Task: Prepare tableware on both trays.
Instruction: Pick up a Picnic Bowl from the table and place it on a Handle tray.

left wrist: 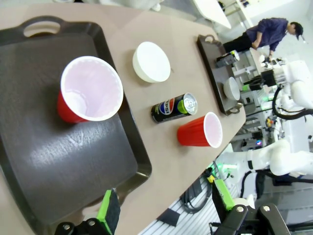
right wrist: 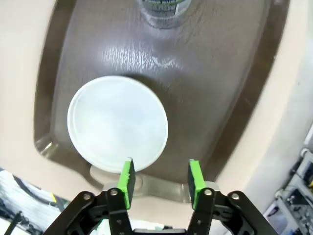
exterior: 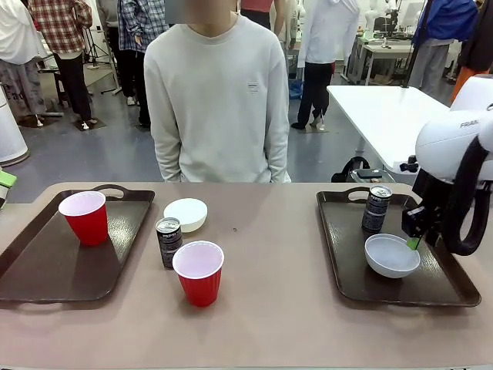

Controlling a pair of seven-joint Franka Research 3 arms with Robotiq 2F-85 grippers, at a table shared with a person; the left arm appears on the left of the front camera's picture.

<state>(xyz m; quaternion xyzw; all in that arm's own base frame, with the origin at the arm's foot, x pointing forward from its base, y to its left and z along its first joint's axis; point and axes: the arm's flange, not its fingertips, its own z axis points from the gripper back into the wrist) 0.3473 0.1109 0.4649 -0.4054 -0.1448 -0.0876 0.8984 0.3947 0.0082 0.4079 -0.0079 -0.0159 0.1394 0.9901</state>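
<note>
The green-padded fingers point(right wrist: 126, 177) of the right gripper point(right wrist: 159, 169) stand apart with nothing between them, close over the rim of a round, smooth white bowl point(right wrist: 117, 122). This bowl lies in the right tray point(right wrist: 220, 98), a glossy dark brown rectangle with raised rim, beside a slim dark can point(exterior: 377, 208). The left gripper point(left wrist: 166, 205) is also wide apart, above the left tray point(left wrist: 49, 161), which carries one red plastic cup point(left wrist: 90, 90). On the tan table point(exterior: 277, 308) between the two trays are a second bowl point(exterior: 186, 213), a second can point(exterior: 168, 240) and a second cup point(exterior: 199, 271).
</note>
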